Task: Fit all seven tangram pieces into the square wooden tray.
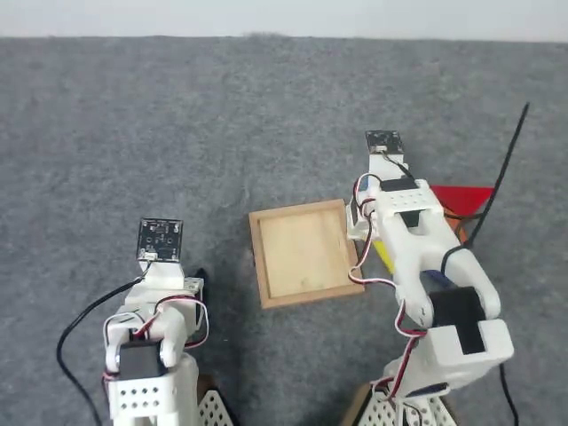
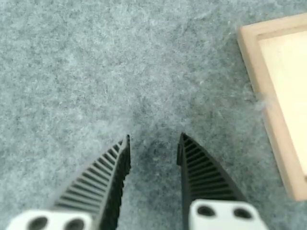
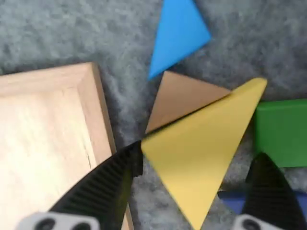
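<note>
The square wooden tray lies empty in the middle of the grey carpet. Right of it, under the right arm, the tangram pieces are bunched together. My right gripper is open and straddles a yellow triangle, one finger at the triangle's corner beside the tray rim. The yellow triangle overlaps a tan triangle. A light blue triangle, a green piece and a dark blue piece lie around them. My left gripper is open over bare carpet, left of the tray.
A red piece and an orange edge show past the right arm. A black cable runs across the far right. Grey carpet stretches behind and left of the tray.
</note>
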You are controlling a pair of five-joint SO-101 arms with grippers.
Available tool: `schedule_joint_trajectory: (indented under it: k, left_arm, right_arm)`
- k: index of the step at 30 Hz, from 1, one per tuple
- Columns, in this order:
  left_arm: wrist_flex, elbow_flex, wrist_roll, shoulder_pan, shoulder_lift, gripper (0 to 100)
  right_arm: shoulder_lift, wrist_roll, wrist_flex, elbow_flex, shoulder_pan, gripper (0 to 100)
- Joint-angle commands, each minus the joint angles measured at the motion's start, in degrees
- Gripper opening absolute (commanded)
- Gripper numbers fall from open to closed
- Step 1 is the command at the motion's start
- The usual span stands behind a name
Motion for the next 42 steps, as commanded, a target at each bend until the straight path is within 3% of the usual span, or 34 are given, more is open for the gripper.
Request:
schedule_joint_trajectory:
  k: [1,6,9,13,20,27,32,42]
  left_arm:
    - [0.4,-0.7,-0.5,0.4,-0.6,15]
    - [0.4,-0.7,-0.5,0.4,-0.6,15]
    - [0.4,-0.7,-0.5,0.4,-0.6,15]
    - [0.4,-0.7,-0.5,0.4,-0.6,15]
    - [0.4,-0.7,-0.5,0.4,-0.6,15]
    - [0.4,-0.7,-0.5,0.4,-0.6,15]
    - [0.4,-0.7,-0.5,0.4,-0.6,15]
    - [0.4,-0.7,-0.5,0.4,-0.6,15]
  right_arm:
    - [-0.1,-0.9,0.3,-2.5,1.3,28.3]
    - [-0.1,-0.9,0.3,-2.5,4.2,15.4]
    - [-0.1,-0.9,0.8,-2.4,4.5,12.8]
    - [-0.7,-0.9,2.7,-2.5,4.8,14.1]
    - [-7.7,-1.4,8.0,-4.2,11.6,14.1]
    - [-10.2,-3.1,7.5,-7.9,5.3,18.4]
    - [-4.0,-6.1,3.7,-10.2,5.5,28.4]
    - [11.6,-7.8,5.9,-19.1,8.4,28.5]
